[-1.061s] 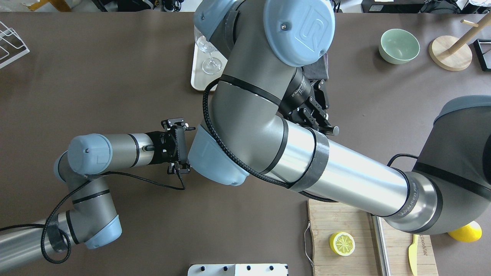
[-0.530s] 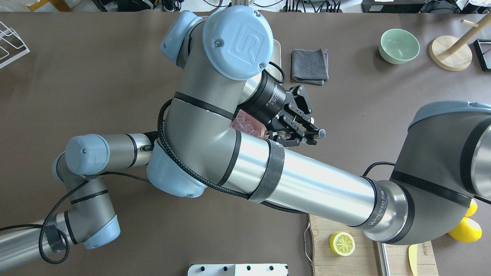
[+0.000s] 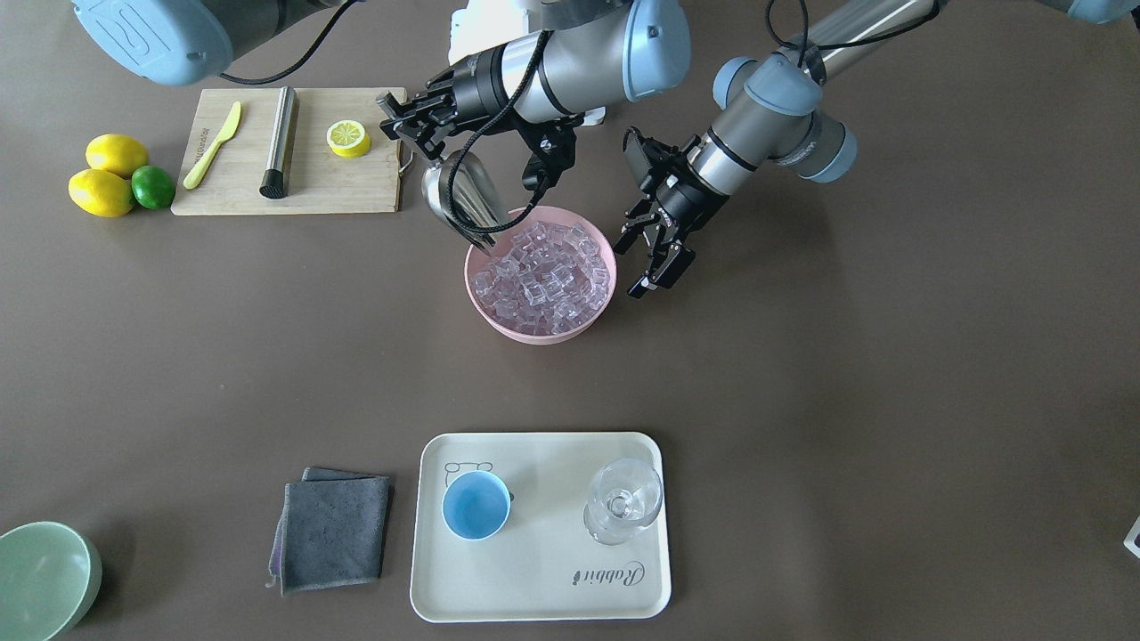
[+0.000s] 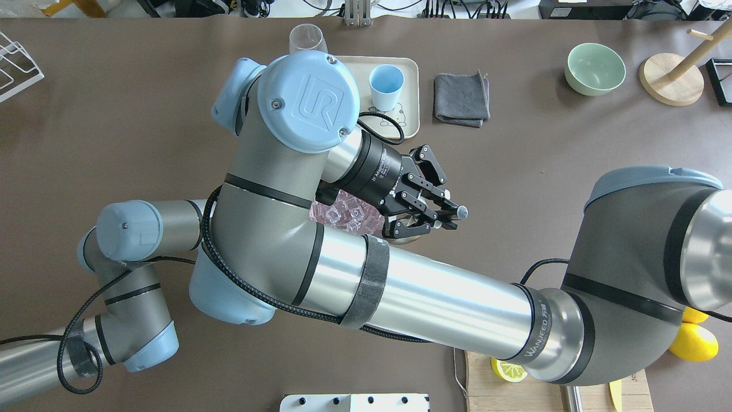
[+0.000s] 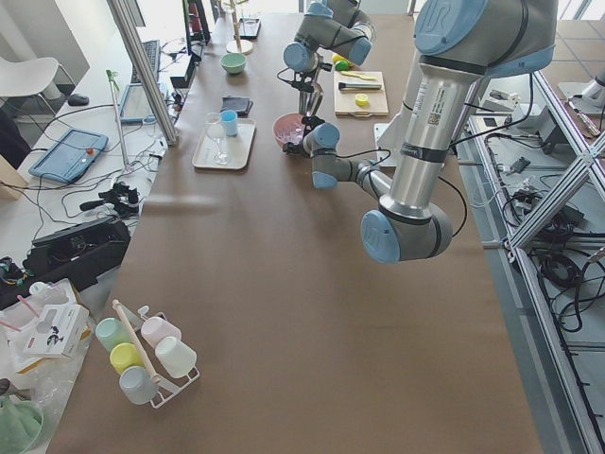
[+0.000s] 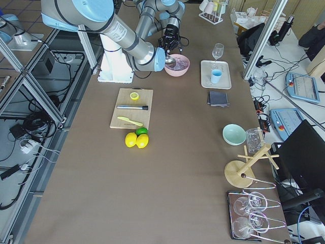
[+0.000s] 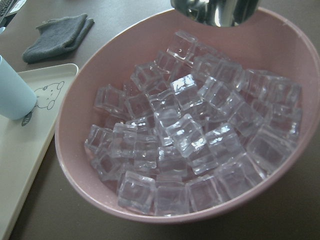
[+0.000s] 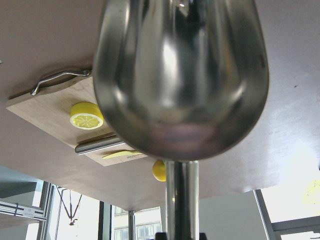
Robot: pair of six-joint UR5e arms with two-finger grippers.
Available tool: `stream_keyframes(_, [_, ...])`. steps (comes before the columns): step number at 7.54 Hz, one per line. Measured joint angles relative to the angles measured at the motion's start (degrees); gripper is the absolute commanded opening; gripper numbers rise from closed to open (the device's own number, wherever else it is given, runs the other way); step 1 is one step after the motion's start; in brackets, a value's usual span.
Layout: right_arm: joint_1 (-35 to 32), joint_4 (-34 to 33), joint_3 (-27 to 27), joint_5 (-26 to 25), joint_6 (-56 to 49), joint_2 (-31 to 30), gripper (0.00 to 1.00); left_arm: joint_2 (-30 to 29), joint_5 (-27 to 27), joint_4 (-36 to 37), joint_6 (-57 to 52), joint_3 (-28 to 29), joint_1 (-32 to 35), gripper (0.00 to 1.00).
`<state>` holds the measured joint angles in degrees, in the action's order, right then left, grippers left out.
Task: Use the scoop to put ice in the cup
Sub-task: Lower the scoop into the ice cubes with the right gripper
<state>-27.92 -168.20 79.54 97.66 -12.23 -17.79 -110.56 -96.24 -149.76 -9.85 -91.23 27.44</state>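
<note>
My right gripper [image 3: 408, 120] is shut on the handle of the steel scoop [image 3: 459, 198]. The scoop tilts down with its tip at the near rim of the pink bowl [image 3: 534, 336]. The scoop fills the right wrist view [image 8: 182, 75]. The bowl holds many clear ice cubes [image 3: 543, 271], seen close in the left wrist view [image 7: 190, 145]. My left gripper [image 3: 648, 267] is open and empty, just beside the bowl's other side. The light-blue cup [image 3: 476, 505] stands upright on the cream tray [image 3: 543, 570], apart from the bowl. It also shows in the overhead view [image 4: 386, 86].
A clear stemmed glass [image 3: 623, 500] stands on the tray beside the cup. A grey cloth [image 3: 331, 527] and a pale green bowl [image 3: 40, 579] lie beside the tray. A cutting board [image 3: 294, 191] with a lemon half, rod and knife sits behind the scoop.
My right arm has swung towards the robot's left, carrying the scoop to the pink bowl. The tray and cup have come out from under it. The left arm has hardly moved.
</note>
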Motion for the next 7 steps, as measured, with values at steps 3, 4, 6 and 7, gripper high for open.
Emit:
stream_keyframes(3, [0.7,1.9,-2.1,-1.1,0.1,-0.3,0.00,0.0,0.0,0.0,0.0,0.1,0.0,0.98])
stream_keyframes(4, [0.7,3.1,-2.7,-1.3,0.1,-0.5,0.00,0.0,0.0,0.1,0.0,0.1,0.0,0.98])
stream_keyframes(6, [0.8,4.6,-2.9,-1.5,0.1,-0.9,0.00,-0.1,0.0,0.2,0.0,0.2,-0.1,0.98])
stream_keyframes(7, [0.7,5.0,-2.6,-1.5,0.0,-1.2,0.00,-0.1,-0.1,0.2,-0.1,0.3,-0.1,0.98])
